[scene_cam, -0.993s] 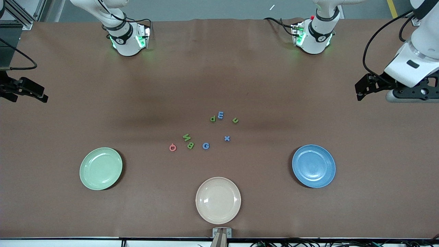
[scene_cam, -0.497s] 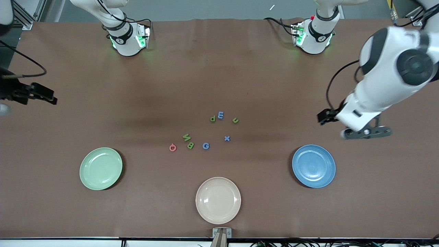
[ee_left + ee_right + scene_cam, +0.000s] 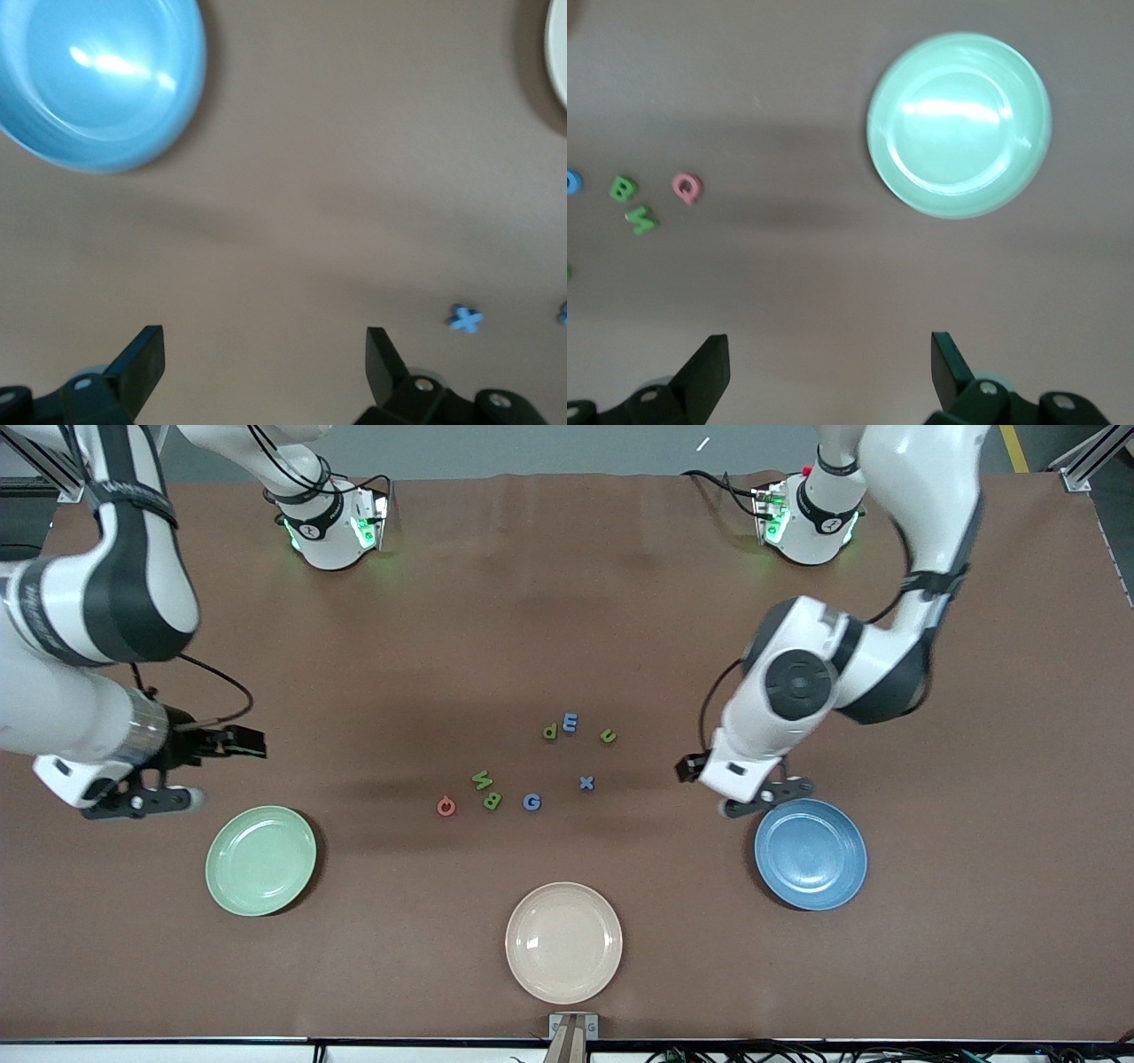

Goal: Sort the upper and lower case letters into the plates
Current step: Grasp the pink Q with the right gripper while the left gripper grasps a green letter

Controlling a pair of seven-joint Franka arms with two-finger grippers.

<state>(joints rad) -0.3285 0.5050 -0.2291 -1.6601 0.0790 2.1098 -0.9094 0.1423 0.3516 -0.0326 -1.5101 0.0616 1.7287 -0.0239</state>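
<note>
Letters E (image 3: 570,723), G (image 3: 532,802), B (image 3: 493,801), x (image 3: 586,783) lay mid-frame, left gripper (image 3: 266,359) spread wide, empty, above bare table beside blue plate (image 3: 811,854), right gripper (image 3: 830,359) likewise wide, empty, near pale green plate (image 3: 260,860) at lower left.

A brown cloth is being seen spread over the whole table (image 3: 567,584), with soft creases showing along its upper edge. A cream plate (image 3: 563,942) is being carried by the table, near the edge closest to the front camera and about midway between the two ends; light is being reflected from its glossy inside. A part of its pale rim (image 3: 558,53) is also being caught at the edge of the left wrist view. Just nearer the camera than this plate, a small grey bracket (image 3: 573,1027) is being seen fixed at the table's edge. Black cables (image 3: 797,1052) are being seen lying below that edge.
</note>
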